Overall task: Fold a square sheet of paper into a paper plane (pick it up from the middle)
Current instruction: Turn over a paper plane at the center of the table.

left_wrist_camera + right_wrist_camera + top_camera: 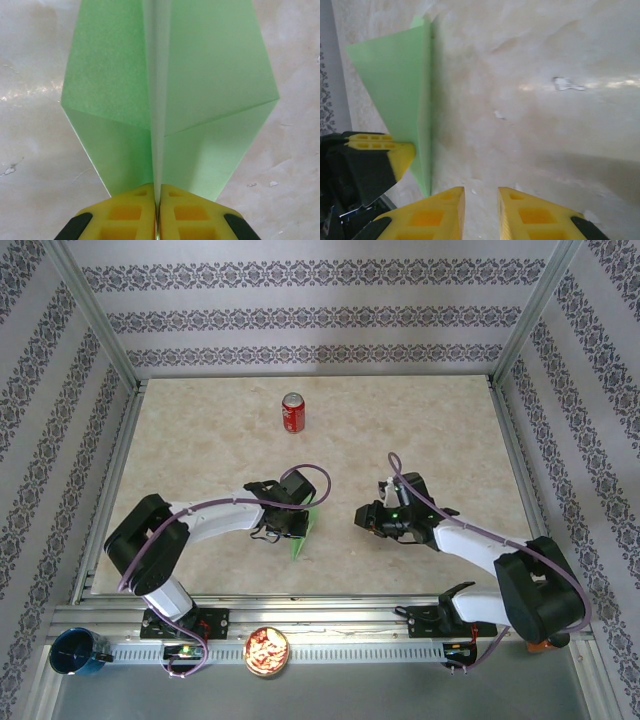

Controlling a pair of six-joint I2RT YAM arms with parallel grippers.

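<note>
We see a pale marbled table (430, 430), with a red can (293, 412) upright near its far edge, midway across. A green paper plane (299, 542) stands on edge toward the near edge; we cannot tell whether it touches.

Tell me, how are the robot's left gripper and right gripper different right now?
The left gripper is shut, pinching the green paper plane by its centre fold; the right gripper is open and holds nothing. The left gripper touches the plane; the right gripper hangs beside it, over the table. Both have yellow fingertips.
</note>
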